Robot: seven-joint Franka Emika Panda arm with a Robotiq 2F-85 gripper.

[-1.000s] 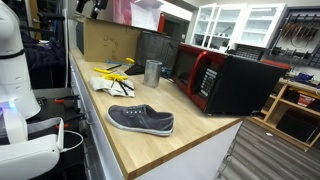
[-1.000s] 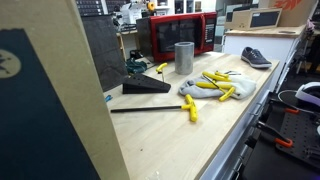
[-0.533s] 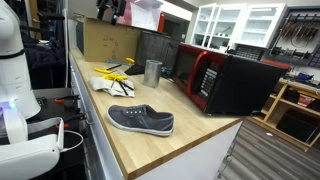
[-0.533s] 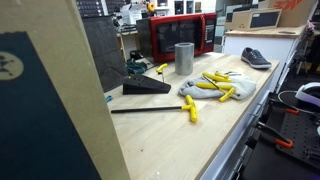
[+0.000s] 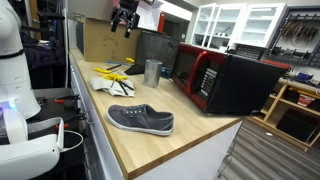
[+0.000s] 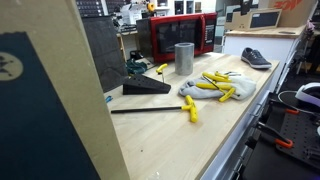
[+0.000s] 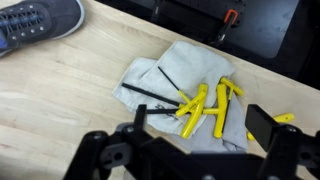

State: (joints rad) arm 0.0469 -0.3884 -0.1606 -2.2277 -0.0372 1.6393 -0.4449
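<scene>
- Overhead, the claw [image 7: 200,118] hangs high above the wooden counter [image 7: 70,110], well apart from everything on it. In an exterior view it shows up near the top of the frame [image 5: 124,22].
- Its two dark fingers [image 7: 140,115] are spread wide in the wrist view, with nothing between them and nothing touching them.
- Straight below the claw lie the yellow-handled hex keys [image 7: 205,108], a small heap of them crossing one another; both exterior views show them too [image 5: 115,70] [image 6: 218,85].
- The hex keys rest on a crumpled grey cloth [image 7: 175,70], which spreads out under the claw and reaches a little beyond its left finger.
- A thin black rod [image 7: 150,92] lies across the cloth, touching the hex keys, just beneath the left finger.
- A dark grey shoe [image 7: 35,25] lies on its sole well away from the claw, up in the far left corner of the wrist view, apart from the cloth.
- A metal cup [image 5: 152,71] stands upright beside the cloth, lower than the claw and off to one side of it.
- Beyond the cup, farther from the claw, sits a red microwave [image 5: 215,80] with its door shut.
- A cardboard box [image 5: 100,40] stands at the far end of the counter, behind the claw.
</scene>
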